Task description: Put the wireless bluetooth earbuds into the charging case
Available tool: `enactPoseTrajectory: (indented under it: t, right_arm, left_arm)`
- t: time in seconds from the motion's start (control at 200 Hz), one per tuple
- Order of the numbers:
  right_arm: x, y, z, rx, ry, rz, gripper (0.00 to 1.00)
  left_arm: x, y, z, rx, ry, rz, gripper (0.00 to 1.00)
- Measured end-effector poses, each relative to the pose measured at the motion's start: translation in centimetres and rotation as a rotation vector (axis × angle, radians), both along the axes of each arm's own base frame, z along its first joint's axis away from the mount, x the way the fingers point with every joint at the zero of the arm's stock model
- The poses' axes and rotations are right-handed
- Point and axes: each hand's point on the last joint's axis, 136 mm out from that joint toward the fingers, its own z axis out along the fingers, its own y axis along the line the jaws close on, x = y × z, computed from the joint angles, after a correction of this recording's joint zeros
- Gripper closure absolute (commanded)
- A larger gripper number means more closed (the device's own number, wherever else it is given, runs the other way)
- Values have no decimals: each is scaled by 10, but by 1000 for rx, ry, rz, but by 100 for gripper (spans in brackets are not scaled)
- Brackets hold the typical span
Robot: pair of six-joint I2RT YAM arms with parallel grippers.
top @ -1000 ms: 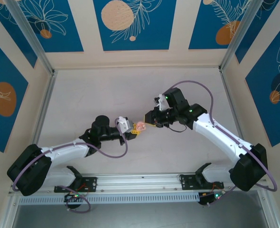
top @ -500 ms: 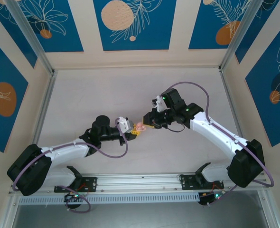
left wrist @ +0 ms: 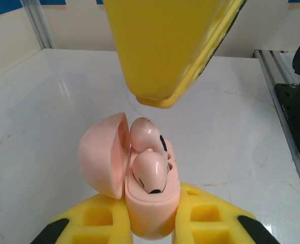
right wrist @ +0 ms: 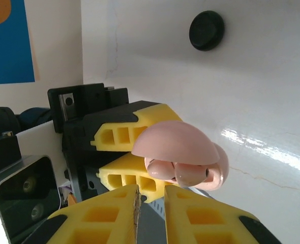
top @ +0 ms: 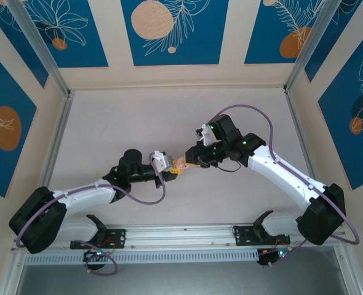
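Observation:
My left gripper (top: 173, 169) (left wrist: 151, 226) is shut on the base of a pale pink charging case (top: 181, 163) (left wrist: 149, 216), held above the table with its lid (left wrist: 101, 157) swung open. Two pale pink earbuds (left wrist: 150, 170) (right wrist: 183, 172) sit side by side in the case's sockets. My right gripper (top: 190, 160) (right wrist: 151, 203) hovers right beside the case, a narrow empty gap between its yellow fingers (left wrist: 165, 51). In the right wrist view the lid (right wrist: 175, 138) covers the buds from above. The black earbuds are out of view.
A black round case (right wrist: 206, 30) lies shut on the white table (top: 120, 129) beyond the pink one. Metal rails (top: 57, 141) and patterned walls bound the table on three sides. Both arms meet near the table's middle.
The right gripper has crept a little left, closer to the pink case. The left arm and the case have stayed put.

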Motion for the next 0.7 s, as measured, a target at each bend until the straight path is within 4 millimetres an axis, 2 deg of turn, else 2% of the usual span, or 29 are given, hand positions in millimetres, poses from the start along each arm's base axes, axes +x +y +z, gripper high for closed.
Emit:
enactPoseTrajectory:
  t: [0.37, 0.51, 0.7]
  right_arm:
    - [4, -2, -12, -22, 30, -7, 79]
    - [3, -3, -12, -17, 34, -8, 79]
    - [5, -6, -5, 1, 11, -9, 74]
  left_arm:
    - [0, 0, 0, 1, 1, 1, 87]
    - [0, 0, 0, 1, 1, 0, 87]
    - [0, 0, 0, 0, 0, 0, 87]
